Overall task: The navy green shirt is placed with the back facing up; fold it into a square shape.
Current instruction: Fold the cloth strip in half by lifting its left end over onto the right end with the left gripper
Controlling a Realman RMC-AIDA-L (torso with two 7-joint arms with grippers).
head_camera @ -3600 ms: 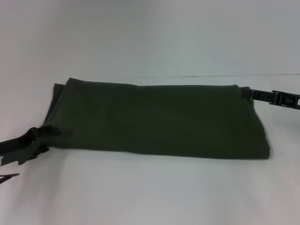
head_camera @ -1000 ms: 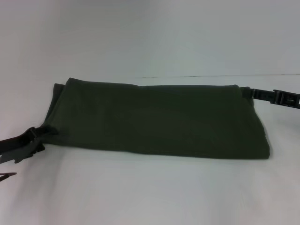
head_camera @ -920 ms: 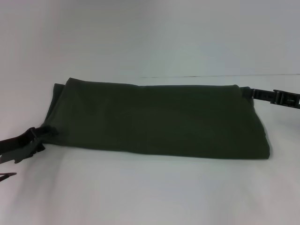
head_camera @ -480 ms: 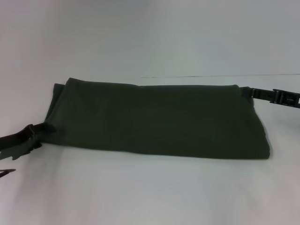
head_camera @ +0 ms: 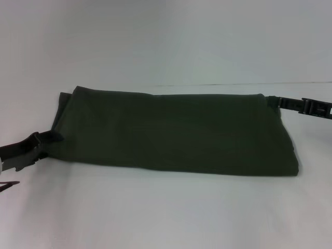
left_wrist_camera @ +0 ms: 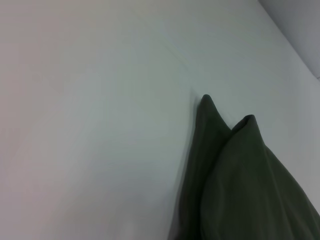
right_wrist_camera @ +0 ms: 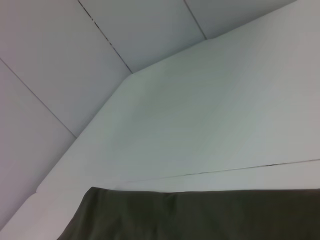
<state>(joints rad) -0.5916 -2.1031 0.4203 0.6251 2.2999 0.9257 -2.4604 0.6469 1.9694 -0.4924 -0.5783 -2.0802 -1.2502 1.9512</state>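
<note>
A: What sits at the left side of the head view?

B: The left gripper [head_camera: 44, 141] comes in low from about 9 o'clock. Its dark tip meets the near-left corner of the navy green shirt [head_camera: 171, 132]. The cloth hides the tips, but the fingers are open there.

A: And the shirt itself?

B: It lies on the white counter [head_camera: 166, 212], in the middle of the view. It is folded into a long band that runs from 9 o'clock to 3 o'clock, plain dark olive on top, no lettering showing. A second layer peeks out along the left end. The near-right corner rests flat at roughly 4 o'clock.

A: What does the left wrist view add?

B: Two pointed corners of the shirt [left_wrist_camera: 240, 170] stand side by side, one layer over the other, on the pale counter [left_wrist_camera: 90, 125].

A: And on the right?

B: The right gripper [head_camera: 275, 100] reaches in from 3 o'clock, touching the far-right corner of the band. Its tip disappears at the cloth edge, so its fingers cannot be judged. The right wrist view shows only a straight shirt edge [right_wrist_camera: 200, 215] lying on the counter [right_wrist_camera: 210, 115], with grey wall panels [right_wrist_camera: 65, 60] beyond.
</note>
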